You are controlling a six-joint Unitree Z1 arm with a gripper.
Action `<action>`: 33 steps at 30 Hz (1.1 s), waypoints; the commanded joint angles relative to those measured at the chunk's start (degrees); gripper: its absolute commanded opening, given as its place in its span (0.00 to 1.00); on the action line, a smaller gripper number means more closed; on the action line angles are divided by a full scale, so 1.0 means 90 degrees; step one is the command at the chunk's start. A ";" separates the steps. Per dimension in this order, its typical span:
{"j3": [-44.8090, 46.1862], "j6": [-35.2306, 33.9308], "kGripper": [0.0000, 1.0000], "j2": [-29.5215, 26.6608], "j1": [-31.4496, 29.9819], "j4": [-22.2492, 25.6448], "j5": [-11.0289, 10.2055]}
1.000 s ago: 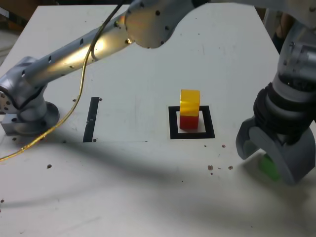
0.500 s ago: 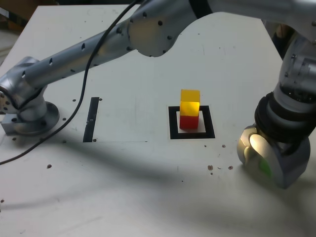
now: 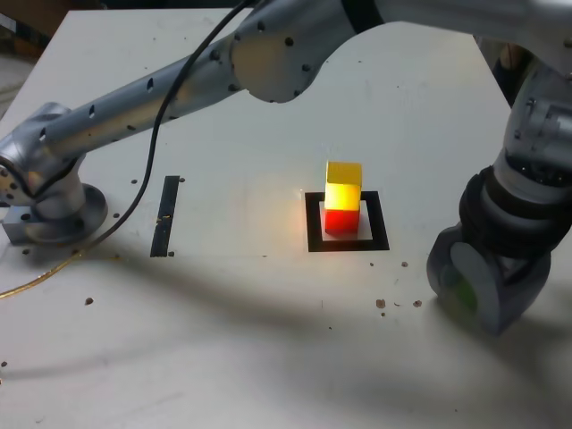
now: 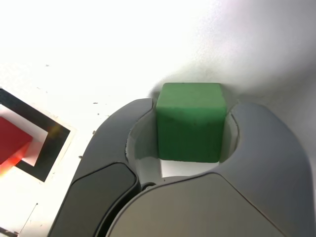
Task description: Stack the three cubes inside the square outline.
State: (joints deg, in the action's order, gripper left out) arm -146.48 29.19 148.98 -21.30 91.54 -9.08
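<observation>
A white table [image 3: 241, 357] holds a black square outline [image 3: 313, 223] near its middle. Inside it a yellow cube [image 3: 343, 184] sits on a red cube [image 3: 340, 220], two levels of the stack already built. Toward the table's edge at the exterior view's right, well apart from the outline, the gripper [image 4: 190, 128] is lowered to the surface with its jaws clamped on the green cube [image 4: 190, 129], one against each side. This grip looks meant for lifting the last cube onto the stack.
</observation>
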 commanded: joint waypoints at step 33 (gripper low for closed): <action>0.3240 -0.3514 0.36 -0.3092 0.1227 0.0151 0.0627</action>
State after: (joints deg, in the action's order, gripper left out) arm -118.25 -1.65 121.86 -10.66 92.48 -4.02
